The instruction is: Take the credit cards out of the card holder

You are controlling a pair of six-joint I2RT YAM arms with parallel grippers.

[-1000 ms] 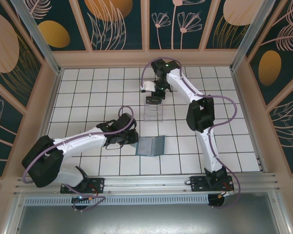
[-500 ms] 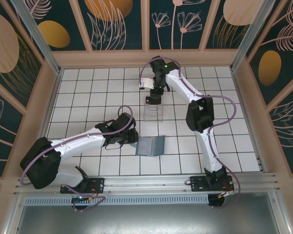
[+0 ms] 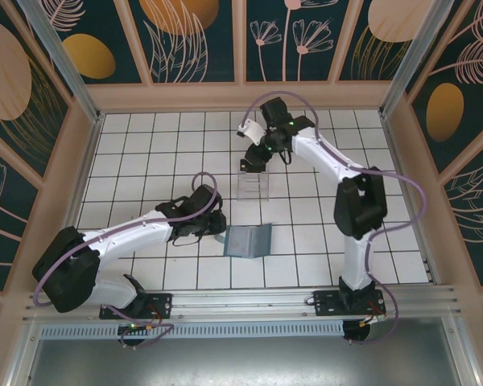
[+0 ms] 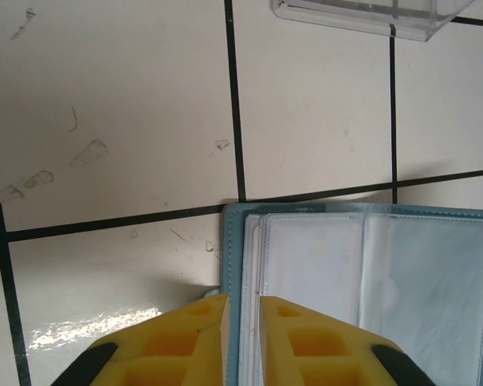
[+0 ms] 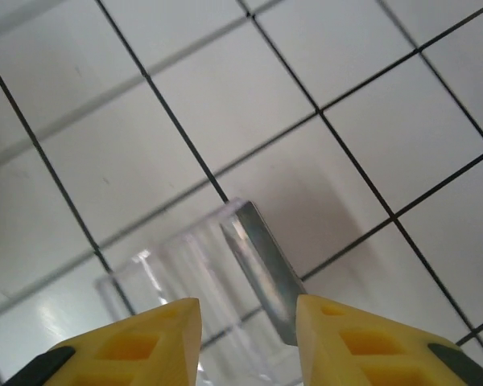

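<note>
On tiles | left pincer part open above card holder | right pincer spread near clear tray

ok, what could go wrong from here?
1. The left gripper hovers part open over the left edge of the card holder. A grip there could slip free or drag the holder across the tiles.
2. The right gripper hangs open high over the clear tray, with nothing between its fingers. A move back down might shove or tip the tray.
</note>
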